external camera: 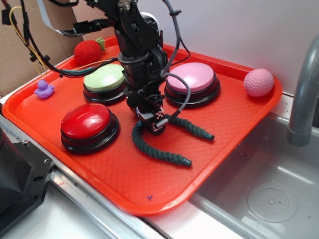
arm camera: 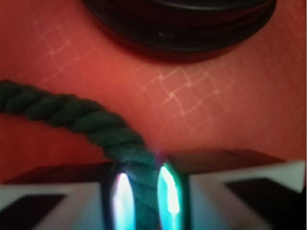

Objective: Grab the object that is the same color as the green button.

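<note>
A dark green twisted rope piece (external camera: 158, 152) lies bent on the orange tray (external camera: 229, 129), its two ends trailing right toward the tray's front. My gripper (external camera: 153, 122) is down at the rope's bend and shut on it. In the wrist view the rope (arm camera: 72, 115) runs from the left into the gripper (arm camera: 143, 196), pinched between both pads. The green button (external camera: 103, 78), pale lime on a black base, stands behind and left of the gripper, partly hidden by the arm.
A red button (external camera: 85, 121) sits front left and a pink button (external camera: 192, 78) behind right. A pink ball (external camera: 258, 82), a red plush strawberry (external camera: 87, 52) and a purple duck (external camera: 44, 89) rest near the tray's rims. A sink and faucet (external camera: 304, 94) lie to the right.
</note>
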Robot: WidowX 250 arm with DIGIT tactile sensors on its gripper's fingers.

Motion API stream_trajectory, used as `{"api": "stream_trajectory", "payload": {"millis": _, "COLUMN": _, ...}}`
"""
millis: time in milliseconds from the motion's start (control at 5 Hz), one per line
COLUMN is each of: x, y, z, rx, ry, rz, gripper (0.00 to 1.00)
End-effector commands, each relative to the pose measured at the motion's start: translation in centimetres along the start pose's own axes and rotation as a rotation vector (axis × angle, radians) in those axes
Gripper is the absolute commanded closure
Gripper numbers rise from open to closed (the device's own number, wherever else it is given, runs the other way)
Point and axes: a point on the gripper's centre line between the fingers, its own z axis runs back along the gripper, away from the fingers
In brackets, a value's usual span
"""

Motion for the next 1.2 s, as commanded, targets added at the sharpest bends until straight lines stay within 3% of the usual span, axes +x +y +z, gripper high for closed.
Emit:
{"api": "stream_trajectory", "payload": {"millis": 0, "x": 0.0, "y": -0.5, "z": 0.2, "rx": 0.033, "ry": -0.039, "rz": -0.045, "gripper": 1.00}}
{"api": "stream_trajectory", "payload": {"millis": 200, "x": 0.8, "y": -0.3, "z": 4.5, "rx": 0.028, "ry": -0.071, "rz": 0.001, "gripper": 1.00}}
{"api": "stream_trajectory", "payload": {"millis": 400, "x": 2.3, "y": -0.6, "z": 9.5, "rx": 0.031, "ry": -0.141, "rz": 0.065, "gripper": 1.00}}
{"api": "stream_trajectory", "payload": {"millis": 600, "x": 2.6, "y": -0.6, "z": 14.5, "rx": 0.064, "ry": -0.143, "rz": 0.127, "gripper": 1.00}}
{"api": "stream_trajectory", "payload": {"millis": 800, "x": 1.4, "y": 0.1, "z": 18.9, "rx": 0.137, "ry": -0.122, "rz": 0.191, "gripper": 1.00}}
{"api": "stream_trajectory", "payload": {"millis": 1000, "x": -0.4, "y": 0.5, "z": 21.7, "rx": 0.164, "ry": -0.151, "rz": 0.197, "gripper": 1.00}}
